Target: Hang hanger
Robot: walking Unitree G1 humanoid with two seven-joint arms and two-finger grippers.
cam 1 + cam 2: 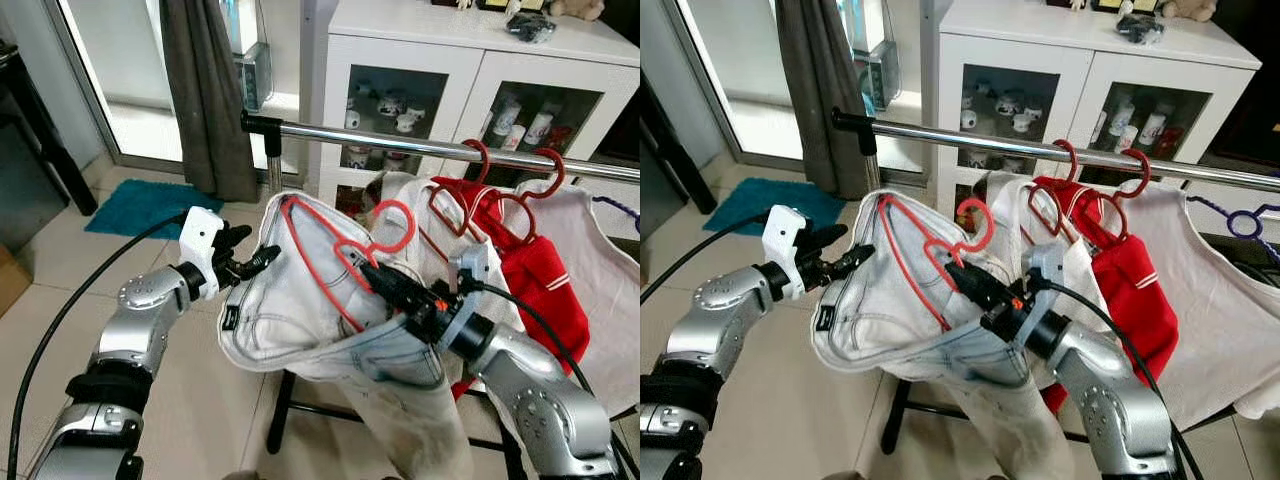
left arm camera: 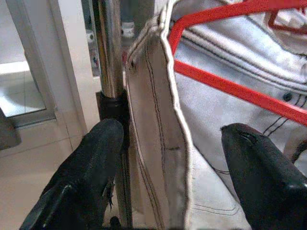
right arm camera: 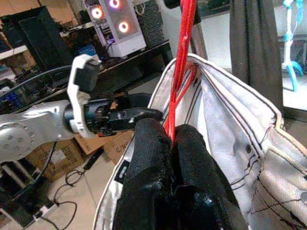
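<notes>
A thin red plastic hanger (image 1: 345, 262), with a curled hook, carries a pair of pale, washed-out denim jeans (image 1: 320, 310) with dark stitching and small metal rivets. The hanger and jeans are held up in the air just below and in front of a shiny round metal rail (image 1: 400, 143), not yet hooked on it. The waistband gapes open like a pouch, and the legs hang down toward the tiled floor (image 1: 60, 290).

The right gripper (image 1: 372, 272) reaches up and to the left from a bent silver arm. Its black jaws are clenched on the hanger's red bar, seen close up in the right wrist view as two fingers (image 3: 153, 158) pressed together around the thin red rod. The left gripper (image 1: 258, 262) comes in level from the left side, forearm raised. Its jaws are released, one finger (image 2: 91, 163) on each side of the waistband's thick folded edge without closing on it.

Farther along the rail toward its right end hang two more red hangers (image 1: 480, 190), one holding a red garment (image 1: 535, 270) with white stripes, beside a white shirt (image 1: 600, 270). Behind the rail stands a white cabinet (image 1: 400, 40) with glass doors and small ceramic pieces inside. A dark grey curtain (image 1: 205, 90) hangs at the left, above a teal mat (image 1: 140, 205) on the floor.
</notes>
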